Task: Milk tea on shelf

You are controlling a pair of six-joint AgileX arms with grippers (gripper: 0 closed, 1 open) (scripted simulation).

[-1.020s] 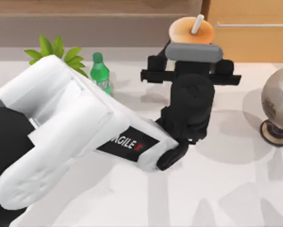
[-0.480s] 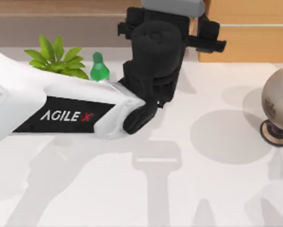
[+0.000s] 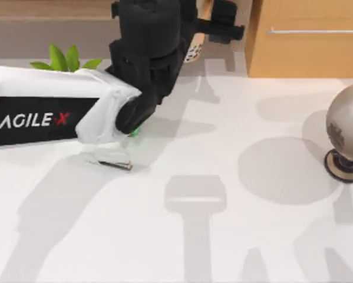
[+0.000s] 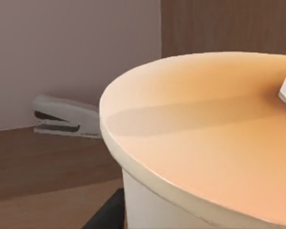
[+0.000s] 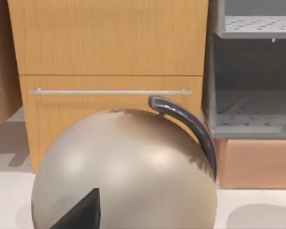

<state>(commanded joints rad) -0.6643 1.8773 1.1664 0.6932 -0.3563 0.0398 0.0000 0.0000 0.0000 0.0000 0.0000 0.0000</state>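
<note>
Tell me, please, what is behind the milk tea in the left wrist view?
Behind the milk tea a grey stapler lies on the brown shelf board, against the grey-brown back wall. The cup's wide lid covers whatever else is on that board.

A leafy green plant [image 3: 63, 59] stands at the back left of the white worktop [image 3: 235, 236]. A stapler [image 3: 112, 161] lies further forward. At the right edge sits a globe [image 3: 347, 132], behind it an orange-tan cabinet [image 3: 309, 38].

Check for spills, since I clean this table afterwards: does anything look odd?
Nothing stands out. The milk tea sits in the left pincer by the shelf, lid dry; the table shows no spill. The right arm idles facing the globe.
</note>
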